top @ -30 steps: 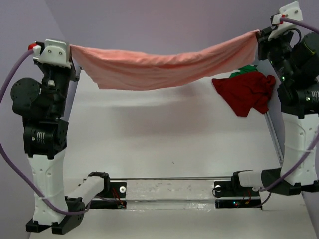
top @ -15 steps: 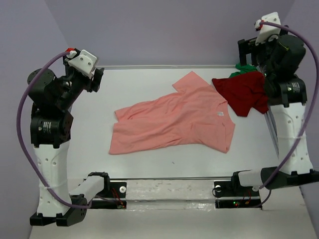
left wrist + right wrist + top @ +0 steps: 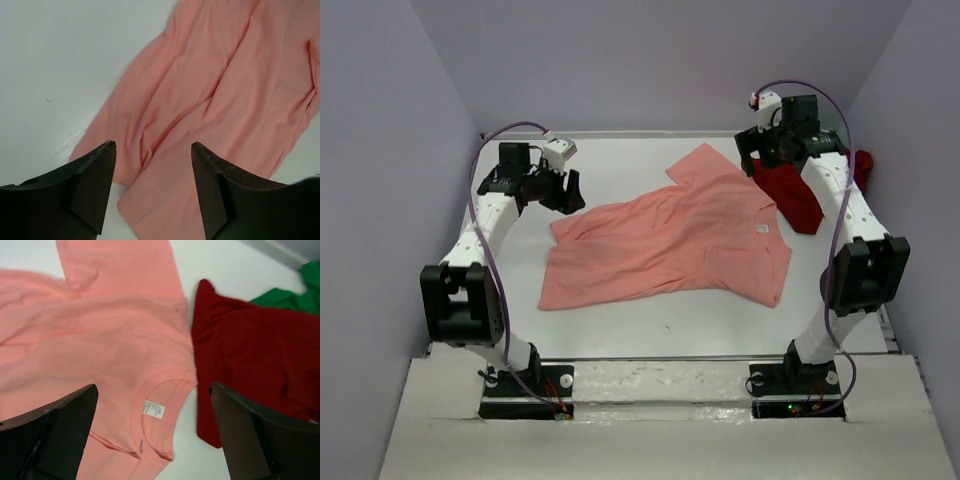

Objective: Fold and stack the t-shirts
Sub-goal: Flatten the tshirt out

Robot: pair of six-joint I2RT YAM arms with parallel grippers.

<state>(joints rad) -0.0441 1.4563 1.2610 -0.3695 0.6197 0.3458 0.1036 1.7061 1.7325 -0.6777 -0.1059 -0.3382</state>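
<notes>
Both spread, empty: left gripper (image 3: 153, 145), right gripper (image 3: 154, 386) | salmon-pink t-shirt (image 3: 670, 245) edge touches dark red t-shirt (image 3: 250, 345)

light: bright, diffuse | shadows: soft, faint | wrist views: slightly blurred

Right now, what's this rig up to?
Two arms are working on folding t-shirts. The salmon-pink shirt lies spread out on the table, not yet folded. The left gripper hovers open at its hem end, the right gripper open over its collar end. The dark red shirt and green shirt sit crumpled beside it.
</notes>
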